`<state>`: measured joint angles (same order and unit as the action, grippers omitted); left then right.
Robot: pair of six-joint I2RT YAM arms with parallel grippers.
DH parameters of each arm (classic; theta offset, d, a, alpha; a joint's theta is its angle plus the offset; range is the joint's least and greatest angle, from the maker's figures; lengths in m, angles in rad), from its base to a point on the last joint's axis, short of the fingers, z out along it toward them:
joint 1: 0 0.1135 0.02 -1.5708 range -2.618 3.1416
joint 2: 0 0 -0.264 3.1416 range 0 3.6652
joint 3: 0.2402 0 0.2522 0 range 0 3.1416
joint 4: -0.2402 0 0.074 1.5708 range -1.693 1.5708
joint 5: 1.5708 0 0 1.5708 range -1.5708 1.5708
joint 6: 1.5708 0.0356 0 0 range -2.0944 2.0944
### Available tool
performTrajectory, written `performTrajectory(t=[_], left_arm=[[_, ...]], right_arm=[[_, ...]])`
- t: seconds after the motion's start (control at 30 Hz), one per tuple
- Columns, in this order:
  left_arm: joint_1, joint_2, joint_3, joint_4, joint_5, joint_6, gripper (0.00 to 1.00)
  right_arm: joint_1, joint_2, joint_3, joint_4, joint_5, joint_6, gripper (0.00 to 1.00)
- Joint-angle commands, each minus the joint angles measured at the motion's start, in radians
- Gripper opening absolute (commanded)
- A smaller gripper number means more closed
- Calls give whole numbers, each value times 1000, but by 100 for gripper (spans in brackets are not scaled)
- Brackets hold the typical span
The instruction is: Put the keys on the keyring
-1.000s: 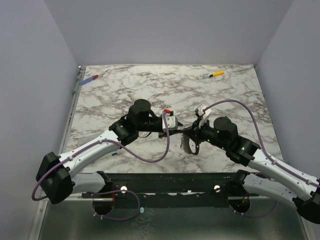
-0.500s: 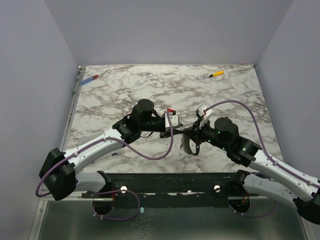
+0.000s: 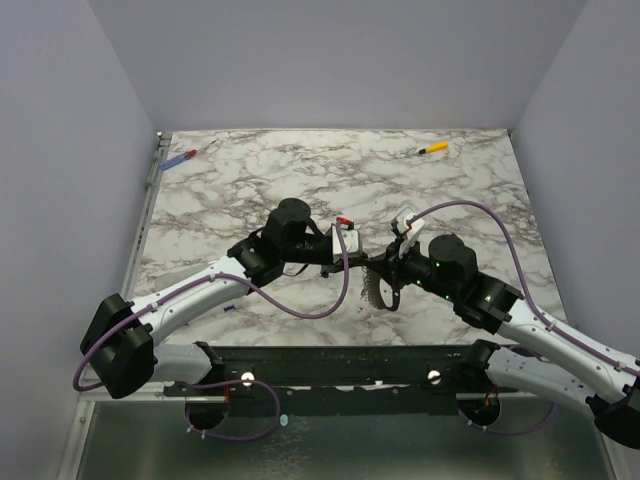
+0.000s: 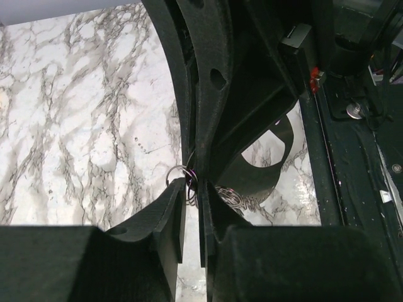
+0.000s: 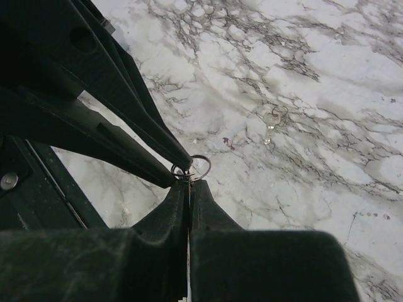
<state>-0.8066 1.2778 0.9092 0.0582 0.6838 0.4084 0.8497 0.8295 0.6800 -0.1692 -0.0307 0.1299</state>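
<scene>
Metal keyring [image 5: 199, 168] pinched by right gripper [image 5: 189, 184], fully closed; left gripper [image 4: 193, 189] narrowly closed on it.

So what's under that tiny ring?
Through the keyring only marble table shows. One key lies farther off. The right gripper hides whatever is beneath it.

The table [image 3: 250, 170] is white marble with grey-brown veins. The left arm [image 3: 190, 295] and right arm [image 3: 560, 340] are white and black with purple cables [image 3: 300, 312], and the left gripper [image 4: 192, 189] and right gripper [image 5: 189, 182] are matt black. The keyring [image 5: 199, 167] is dark silver and a loose key [image 5: 270, 126] pale silver, with a yellow-handled tool [image 3: 433, 149] and a blue-and-red tool [image 3: 180, 159].
</scene>
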Motion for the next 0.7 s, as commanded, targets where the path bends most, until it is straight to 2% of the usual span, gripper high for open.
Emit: performTrajectory(t=[0.0, 0.07, 0.17, 0.5, 0.67], left_arm=[[-2, 15, 28, 6, -7, 8, 17], [-2, 18, 29, 6, -3, 10, 13], [-2, 21, 28, 6, 5, 16, 0], [-2, -30, 11, 10, 34, 38, 0], [-1, -96, -48, 82, 51, 27, 0]], right_arm=[[9, -22, 29, 13, -33, 6, 1], [9, -24, 28, 14, -36, 5, 1], [9, -28, 27, 16, -36, 6, 1], [9, -58, 1, 45, -15, 10, 1], [9, -92, -10, 71, -45, 14, 1]])
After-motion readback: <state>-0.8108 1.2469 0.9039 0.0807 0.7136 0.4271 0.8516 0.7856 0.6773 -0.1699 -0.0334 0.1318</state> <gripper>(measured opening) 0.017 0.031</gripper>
